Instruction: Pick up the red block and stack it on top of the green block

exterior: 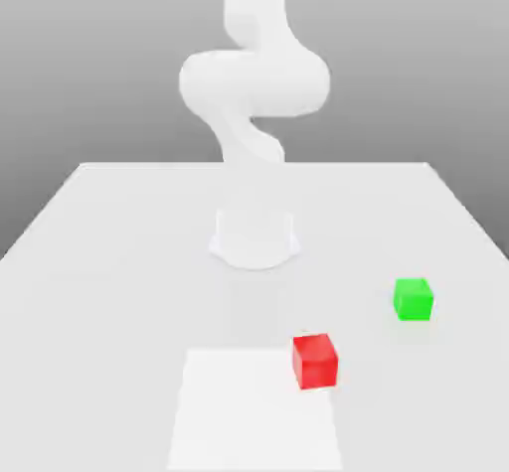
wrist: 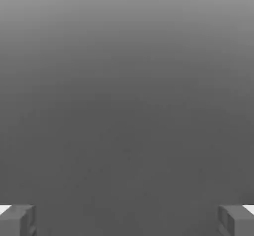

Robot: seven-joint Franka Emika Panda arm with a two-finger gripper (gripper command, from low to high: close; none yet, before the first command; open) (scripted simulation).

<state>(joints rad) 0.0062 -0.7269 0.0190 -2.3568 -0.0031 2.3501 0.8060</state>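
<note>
The red block [exterior: 315,361] rests on the white table [exterior: 119,261] toward the near side, slightly to the exterior view's right of centre. The green block [exterior: 413,299] stands farther back and more to the exterior view's right, apart from the red one. In the hand view my gripper [wrist: 127,221] is open: its two grey fingertips [wrist: 17,220] sit wide apart at the picture's edges, with only plain grey background between them. Neither block appears in the hand view.
The arm's white base [exterior: 254,236] stands at the table's middle, and its links [exterior: 254,82] rise and curl up out of the picture. A brighter white rectangular patch [exterior: 254,410] lies at the near edge, just beside the red block.
</note>
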